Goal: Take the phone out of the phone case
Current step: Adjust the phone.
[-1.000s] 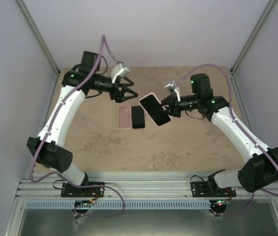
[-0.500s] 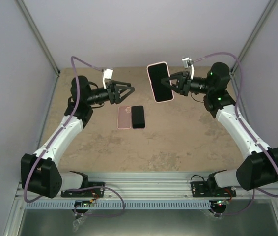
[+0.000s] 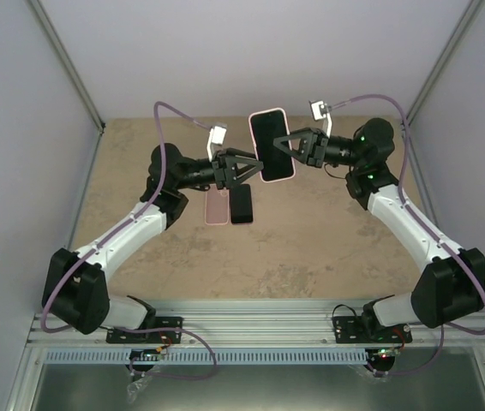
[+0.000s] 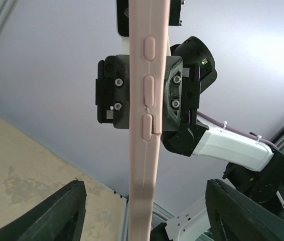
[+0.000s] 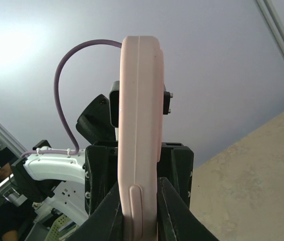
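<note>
My right gripper (image 3: 285, 146) is shut on a black phone in a pink case (image 3: 272, 145) and holds it upright in the air above the table's far middle. In the right wrist view the case's pink edge (image 5: 139, 115) stands clamped between my right gripper's fingers (image 5: 139, 188). My left gripper (image 3: 254, 166) is open right beside the phone's lower left edge. In the left wrist view the case's edge with its buttons (image 4: 146, 140) stands between the spread fingers of my left gripper (image 4: 145, 188), touching neither.
A bare pink case (image 3: 217, 208) and a bare black phone (image 3: 241, 204) lie side by side on the tan table (image 3: 328, 248) under my left gripper. Grey walls close in the back and both sides.
My left gripper has swung right, up to the held phone, its fingers now either side of the case's edge. My right gripper has lifted the phone higher.
</note>
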{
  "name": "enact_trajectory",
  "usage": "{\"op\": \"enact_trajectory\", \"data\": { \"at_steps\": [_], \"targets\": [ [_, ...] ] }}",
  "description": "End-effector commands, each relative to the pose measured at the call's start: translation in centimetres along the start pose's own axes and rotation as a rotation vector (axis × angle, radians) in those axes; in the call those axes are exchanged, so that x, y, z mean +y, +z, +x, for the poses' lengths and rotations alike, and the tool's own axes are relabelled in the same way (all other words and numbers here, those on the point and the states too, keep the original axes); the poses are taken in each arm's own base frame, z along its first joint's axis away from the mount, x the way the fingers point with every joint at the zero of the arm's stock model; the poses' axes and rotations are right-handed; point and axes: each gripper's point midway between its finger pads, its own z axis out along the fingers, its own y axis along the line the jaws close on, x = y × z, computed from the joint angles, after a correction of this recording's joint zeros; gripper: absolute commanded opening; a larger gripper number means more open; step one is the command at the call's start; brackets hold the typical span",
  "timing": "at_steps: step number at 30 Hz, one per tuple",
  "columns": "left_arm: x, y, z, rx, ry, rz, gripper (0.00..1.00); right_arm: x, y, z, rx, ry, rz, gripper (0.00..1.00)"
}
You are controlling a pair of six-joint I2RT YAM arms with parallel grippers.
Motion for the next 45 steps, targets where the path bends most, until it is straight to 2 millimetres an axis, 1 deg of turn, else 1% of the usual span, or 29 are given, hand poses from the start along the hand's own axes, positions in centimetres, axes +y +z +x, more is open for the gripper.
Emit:
{"op": "enact_trajectory", "data": {
  "at_steps": [1,2,8,14,18,21,23,24,25,26,28,30,33,38,41,45],
  "targets": [
    [-0.8,0.5,-0.7,-0.026,0.024,0.018,0.59,0.2,0.1,-0.5,-0.040,-0.008,-0.008,0.00],
    [-0.8,0.6,-0.5,-0.019,0.025,0.014,0.58,0.2,0.2,-0.4,-0.039,-0.006,-0.009,0.01],
    [-1.0,0.6,0.0,-0.003,0.042,0.011,0.38,-0.1,0.5,-0.3,-0.036,0.005,-0.008,0.00],
    [-1.0,0.9,-0.3,-0.018,0.032,0.028,0.29,0.0,1.3,0.1,-0.029,0.022,-0.032,0.01],
    [-1.2,1.0,-0.3,-0.008,0.041,0.040,0.18,-0.2,1.2,0.3,-0.029,0.025,-0.027,0.01],
    [-1.4,0.9,0.3,0.022,0.058,0.034,0.06,-0.1,1.0,0.4,-0.015,0.007,-0.016,0.00],
    [-1.3,0.7,0.8,0.048,0.077,0.018,0.00,-0.4,0.8,0.6,0.000,-0.016,0.002,0.03],
    [-1.3,0.6,1.1,0.064,0.086,0.013,0.00,-0.8,0.6,0.8,0.015,-0.013,0.021,0.07],
    [-1.2,0.5,1.5,0.081,0.094,0.008,0.00,-0.7,0.5,0.8,0.022,-0.043,0.029,0.12],
    [-1.2,0.4,1.8,0.099,0.100,0.003,0.00,-1.1,0.3,1.2,0.045,-0.046,0.050,0.15],
    [-0.9,0.3,2.5,0.144,0.107,-0.005,0.00,-1.2,0.0,1.5,0.075,-0.087,0.078,0.17],
    [-0.8,0.2,3.3,0.192,0.117,-0.005,0.00,-1.2,-0.2,1.9,0.103,-0.115,0.099,0.17],
    [-1.1,0.1,4.0,0.248,0.134,0.018,0.00,-1.3,-0.5,2.9,0.143,-0.133,0.106,0.19],
    [-0.8,0.1,4.7,0.310,0.138,0.021,0.00,-2.0,-0.8,4.9,0.197,-0.101,0.106,0.20],
    [-0.8,0.2,4.6,0.318,0.148,0.025,0.00,-2.3,-0.9,5.4,0.214,-0.091,0.107,0.19],
    [-0.7,0.3,4.2,0.314,0.146,0.018,0.00,-2.4,-0.9,5.9,0.224,-0.080,0.104,0.15]
  ]
}}
